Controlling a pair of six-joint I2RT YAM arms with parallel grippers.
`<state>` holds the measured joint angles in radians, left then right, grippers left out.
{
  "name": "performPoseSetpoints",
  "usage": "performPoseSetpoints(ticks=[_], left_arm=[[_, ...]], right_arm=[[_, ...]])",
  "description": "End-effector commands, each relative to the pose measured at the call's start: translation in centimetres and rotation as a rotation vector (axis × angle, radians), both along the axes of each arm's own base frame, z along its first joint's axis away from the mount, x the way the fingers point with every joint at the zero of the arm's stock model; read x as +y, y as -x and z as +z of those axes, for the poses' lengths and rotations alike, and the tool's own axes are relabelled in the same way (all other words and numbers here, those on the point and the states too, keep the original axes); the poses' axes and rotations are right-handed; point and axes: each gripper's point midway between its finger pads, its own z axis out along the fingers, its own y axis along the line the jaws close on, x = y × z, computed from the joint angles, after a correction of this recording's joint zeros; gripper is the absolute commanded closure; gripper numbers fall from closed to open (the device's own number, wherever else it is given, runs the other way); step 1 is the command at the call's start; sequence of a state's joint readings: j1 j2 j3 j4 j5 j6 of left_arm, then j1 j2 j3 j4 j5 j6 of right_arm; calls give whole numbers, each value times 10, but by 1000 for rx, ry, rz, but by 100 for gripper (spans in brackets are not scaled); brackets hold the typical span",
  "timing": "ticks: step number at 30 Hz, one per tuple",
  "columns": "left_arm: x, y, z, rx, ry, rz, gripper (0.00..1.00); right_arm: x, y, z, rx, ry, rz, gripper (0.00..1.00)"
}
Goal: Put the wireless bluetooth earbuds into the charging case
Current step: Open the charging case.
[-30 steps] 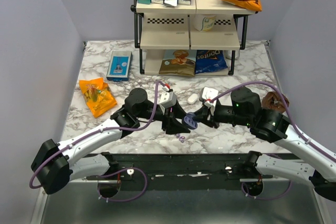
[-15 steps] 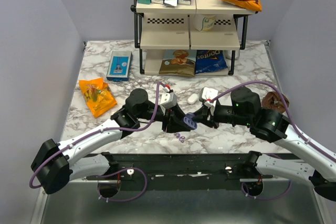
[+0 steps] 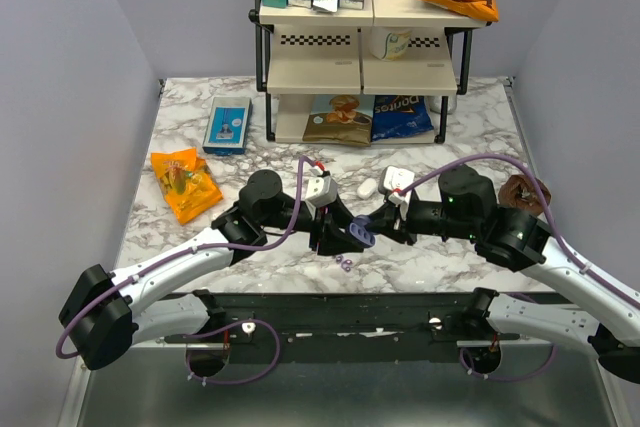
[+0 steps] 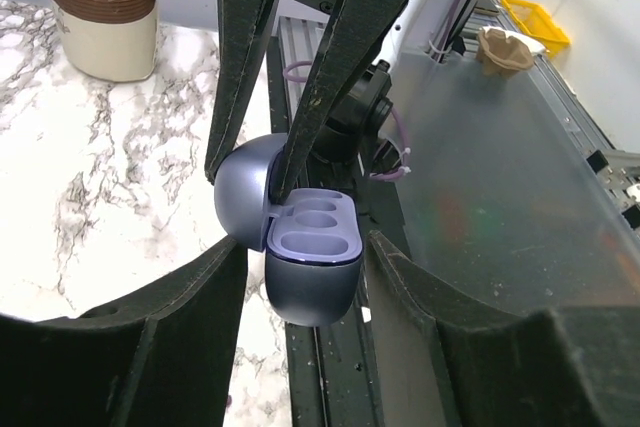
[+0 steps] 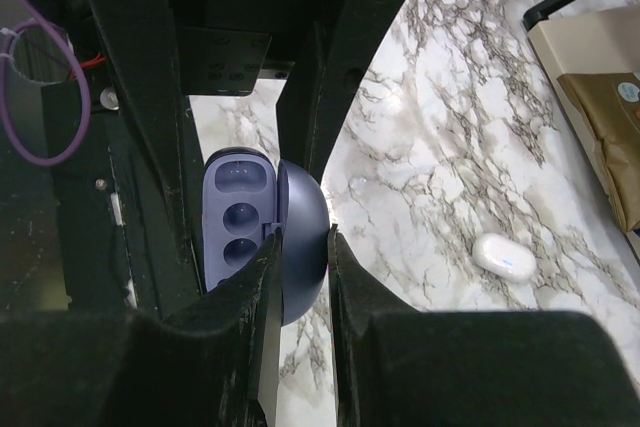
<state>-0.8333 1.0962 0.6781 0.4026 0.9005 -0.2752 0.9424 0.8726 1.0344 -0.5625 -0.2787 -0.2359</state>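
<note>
The lavender-blue charging case (image 3: 358,235) hangs open in the air between my two grippers, just above the table's front edge. My right gripper (image 3: 378,225) is shut on its domed half (image 5: 303,247). My left gripper (image 3: 338,237) is open, and its fingers (image 4: 200,307) straddle the half with the paler wells (image 4: 312,237), with narrow gaps on both sides. The wells look empty. In the right wrist view the wells (image 5: 235,217) face left, between the left gripper's fingers. The two tiny purple earbuds (image 3: 343,263) lie on the marble just below the case.
A white oval case (image 3: 367,188) lies on the marble behind the grippers and shows in the right wrist view (image 5: 505,256). A brown-topped cup (image 3: 520,192) stands at the right. An orange snack bag (image 3: 185,184) and a blue box (image 3: 228,124) lie at the left. A stocked shelf rack (image 3: 360,57) stands at the back.
My left gripper has closed a little, and its fingers still reach round the case. The right gripper still holds the case in the same place.
</note>
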Motion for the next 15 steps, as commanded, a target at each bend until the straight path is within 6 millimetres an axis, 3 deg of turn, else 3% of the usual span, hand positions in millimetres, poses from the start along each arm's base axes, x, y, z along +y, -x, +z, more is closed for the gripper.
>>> performPoseSetpoints(ticks=[1, 5, 12, 13, 15], left_arm=[[-1, -1, 4, -26, 26, 11, 44], [-2, 0, 3, -22, 27, 8, 55], [-1, 1, -1, -24, 35, 14, 93], [-1, 1, -2, -17, 33, 16, 99], [-1, -1, -4, -3, 24, 26, 100]], right_arm=[[5, 2, 3, 8, -21, 20, 99], [6, 2, 2, 11, -21, 19, 99], [5, 2, 2, 12, -21, 17, 99], [4, 2, 3, 12, -24, 12, 98], [5, 2, 3, 16, -26, 10, 84]])
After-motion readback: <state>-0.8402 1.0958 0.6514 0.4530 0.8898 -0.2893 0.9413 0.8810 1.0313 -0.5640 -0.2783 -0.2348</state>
